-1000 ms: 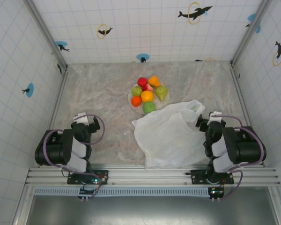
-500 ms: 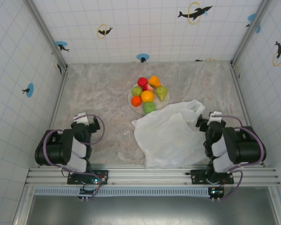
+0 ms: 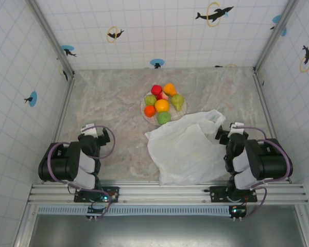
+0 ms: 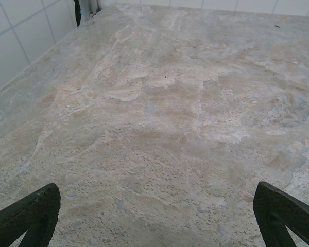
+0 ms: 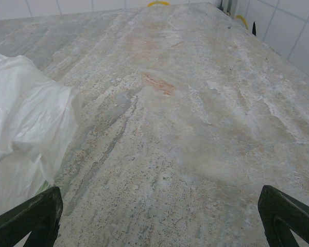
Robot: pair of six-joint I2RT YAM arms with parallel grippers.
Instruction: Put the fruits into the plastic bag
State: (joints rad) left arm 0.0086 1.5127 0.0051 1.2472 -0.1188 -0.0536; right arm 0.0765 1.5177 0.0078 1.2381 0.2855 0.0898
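Top external: bag (image 3: 188, 149) just left of right gripper (image 3: 230, 129), fruits (image 3: 164, 104) beyond; left gripper (image 3: 95, 131) farther off. Both spread wide, empty.

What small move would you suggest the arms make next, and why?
Probably the right gripper should reach toward the plastic bag beside it to open it: the bag lies collapsed, the fruits sit on the plate, and that gripper is open.

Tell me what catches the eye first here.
A bright heap of fruits on a white plate, around the middle of the table, stands out first. The crumpled plastic bag lies just nearer, beside the right arm. The left gripper and right gripper are open, holding nothing.
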